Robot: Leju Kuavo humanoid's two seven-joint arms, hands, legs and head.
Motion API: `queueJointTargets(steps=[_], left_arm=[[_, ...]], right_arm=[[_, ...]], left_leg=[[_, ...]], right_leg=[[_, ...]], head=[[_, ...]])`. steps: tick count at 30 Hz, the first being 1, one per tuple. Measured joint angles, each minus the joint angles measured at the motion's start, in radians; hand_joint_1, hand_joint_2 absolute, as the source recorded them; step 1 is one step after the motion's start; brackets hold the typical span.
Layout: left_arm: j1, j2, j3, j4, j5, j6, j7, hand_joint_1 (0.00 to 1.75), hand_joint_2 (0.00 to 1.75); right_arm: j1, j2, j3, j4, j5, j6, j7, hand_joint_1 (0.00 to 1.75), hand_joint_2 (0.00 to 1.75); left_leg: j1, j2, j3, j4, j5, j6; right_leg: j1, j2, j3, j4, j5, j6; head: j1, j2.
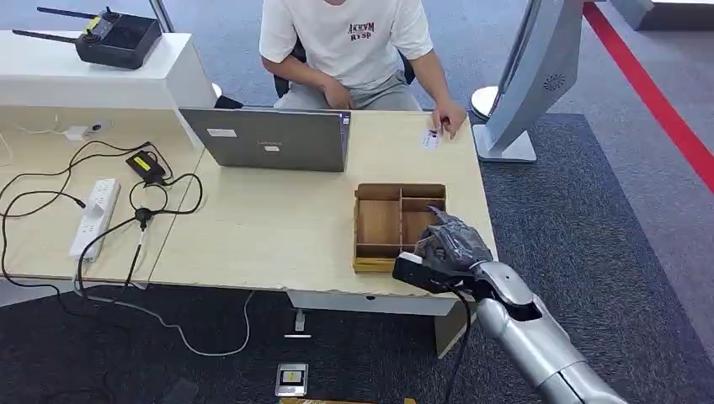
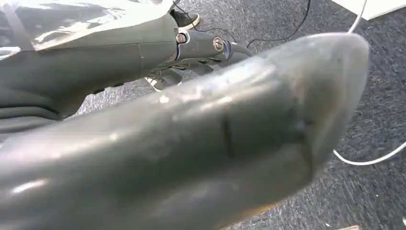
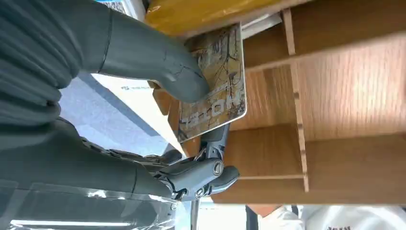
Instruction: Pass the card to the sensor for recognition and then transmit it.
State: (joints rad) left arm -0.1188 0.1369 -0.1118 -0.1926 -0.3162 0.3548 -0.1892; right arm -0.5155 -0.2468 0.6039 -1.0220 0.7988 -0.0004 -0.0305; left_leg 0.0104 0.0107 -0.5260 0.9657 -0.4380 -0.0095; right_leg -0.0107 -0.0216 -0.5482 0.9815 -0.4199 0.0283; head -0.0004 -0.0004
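Over the compartmented wooden tray (image 1: 371, 220) at the counter (image 1: 278, 236) edge, a brown patterned card (image 3: 215, 81) is pinched by the right hand (image 1: 446, 244). Lift should be straight, dividers cleared, pinch kept firm. Left hand is open and empty.

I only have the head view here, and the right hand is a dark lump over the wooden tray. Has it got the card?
Observer: Yes. In the right wrist view the thumb presses a patterned card against the fingers behind it.
Operator: Is the card clear of the tray?
Observer: It hangs over the tray compartments; whether it touches the dividers I cannot tell.
Operator: And the left hand?
Observer: The left hand hangs over dark carpet, holding nothing that shows.
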Motion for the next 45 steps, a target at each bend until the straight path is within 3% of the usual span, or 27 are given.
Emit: queueJointTargets(steps=[15, 24, 27, 33, 39, 45], left_arm=[[-0.002, -0.007, 0.000, 0.000, -0.022, -0.001, -0.002, 0.00, 0.00], [-0.011, -0.010, 0.000, 0.000, -0.045, -0.012, 0.001, 0.00, 0.00], [-0.019, -0.010, 0.000, 0.000, -0.054, -0.020, 0.003, 0.00, 0.00], [-0.036, -0.010, -0.003, 0.000, -0.079, -0.029, 0.013, 0.00, 0.00], [-0.049, -0.010, -0.006, 0.000, -0.090, -0.032, 0.020, 0.00, 0.00], [-0.057, -0.010, -0.010, 0.000, -0.096, -0.038, 0.028, 0.00, 0.00]], right_arm=[[-0.091, -0.023, -0.087, -0.051, -0.058, -0.040, 0.005, 1.75, 1.75], [-0.162, -0.029, -0.098, -0.054, -0.045, 0.000, -0.022, 1.75, 1.75], [-0.233, -0.025, -0.097, -0.006, -0.032, -0.018, -0.059, 1.75, 1.75], [-0.428, 0.002, -0.095, 0.171, -0.004, -0.124, -0.131, 1.75, 1.75], [-0.579, 0.041, -0.094, 0.317, 0.017, -0.153, -0.134, 1.75, 1.75], [-0.631, 0.076, -0.090, 0.413, 0.022, -0.159, -0.130, 1.75, 1.75]], left_leg=[[0.000, 0.000, 0.000, 0.000, 0.000, 0.000], [0.000, 0.000, -0.001, 0.000, 0.001, 0.000], [0.000, 0.000, -0.002, 0.000, 0.002, 0.000], [-0.001, 0.000, -0.006, 0.000, 0.005, 0.000], [-0.001, 0.000, -0.006, 0.000, 0.005, 0.000], [0.000, 0.000, -0.006, 0.000, 0.006, 0.000]], right_leg=[[0.000, 0.000, 0.000, 0.000, 0.001, 0.000], [0.000, 0.000, -0.001, 0.000, 0.001, -0.001], [0.000, 0.000, -0.001, 0.000, 0.002, 0.000], [0.000, 0.000, -0.006, 0.000, 0.005, -0.001], [0.000, 0.000, -0.007, 0.000, 0.006, -0.001], [0.000, 0.000, -0.007, 0.000, 0.006, -0.001]], head=[[0.000, 0.000], [0.000, 0.000], [0.000, 0.000], [0.000, 0.000], [0.000, 0.000], [0.000, 0.000]])
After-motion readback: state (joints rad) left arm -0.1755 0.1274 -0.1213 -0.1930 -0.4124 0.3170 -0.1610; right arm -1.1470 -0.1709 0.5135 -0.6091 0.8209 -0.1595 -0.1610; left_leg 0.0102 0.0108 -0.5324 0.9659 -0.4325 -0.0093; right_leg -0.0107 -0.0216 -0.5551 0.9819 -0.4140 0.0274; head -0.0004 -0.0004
